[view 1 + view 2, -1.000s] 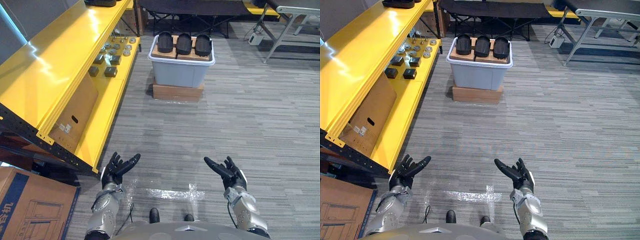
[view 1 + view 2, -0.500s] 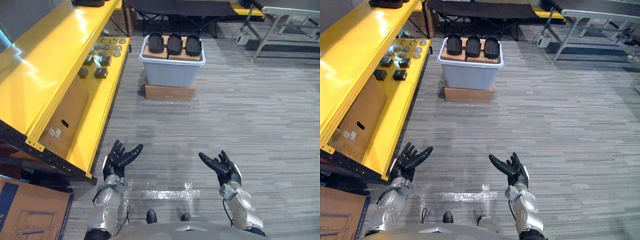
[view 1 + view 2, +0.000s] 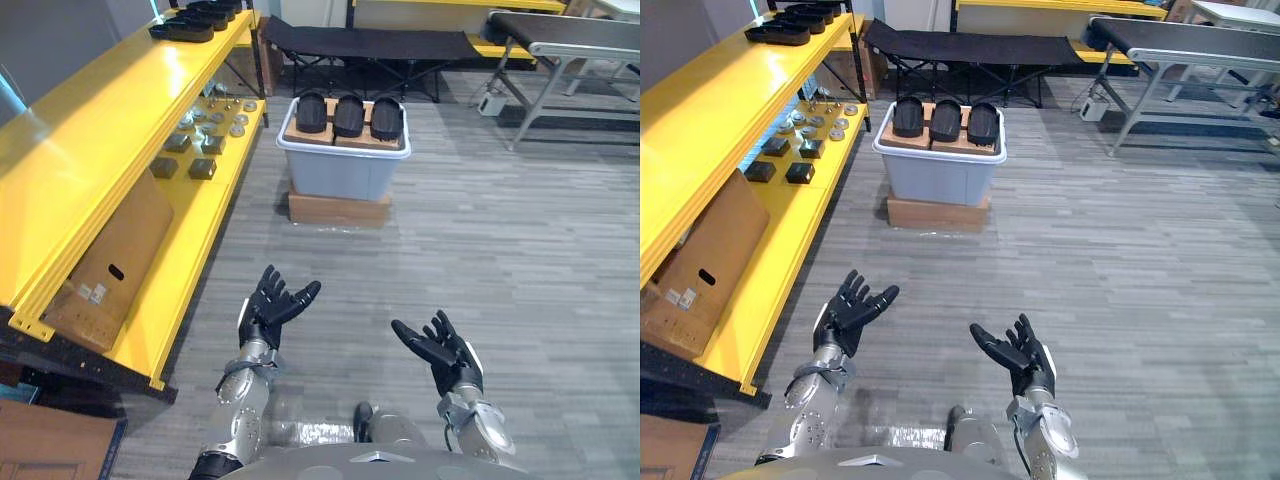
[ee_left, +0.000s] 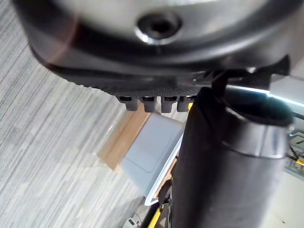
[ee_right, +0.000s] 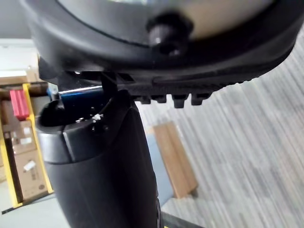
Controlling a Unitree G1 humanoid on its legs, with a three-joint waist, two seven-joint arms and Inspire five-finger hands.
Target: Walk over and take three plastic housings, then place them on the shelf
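Observation:
Three black plastic housings (image 3: 349,115) lie side by side on cardboard atop a grey bin (image 3: 345,158), which rests on a flat brown box (image 3: 338,209) across the carpet ahead. My left hand (image 3: 270,306) and right hand (image 3: 442,350) hover low in front of me, palms up, fingers spread, both empty and far short of the bin. The yellow shelf (image 3: 90,140) runs along my left; more black housings (image 3: 190,28) sit at its far end. The left wrist view looks past the straight fingers (image 4: 152,102) to the bin (image 4: 152,154).
Small dark parts and round metal pieces (image 3: 205,125) lie on the lower yellow shelf, with a leaning cardboard sheet (image 3: 110,265) nearer me. A black folding cot (image 3: 365,45) stands behind the bin and a grey metal table (image 3: 565,40) at the far right.
The camera has moved forward and tipped up, so the bin sits nearer the middle. Both hands have risen a little, the left one more; they remain open.

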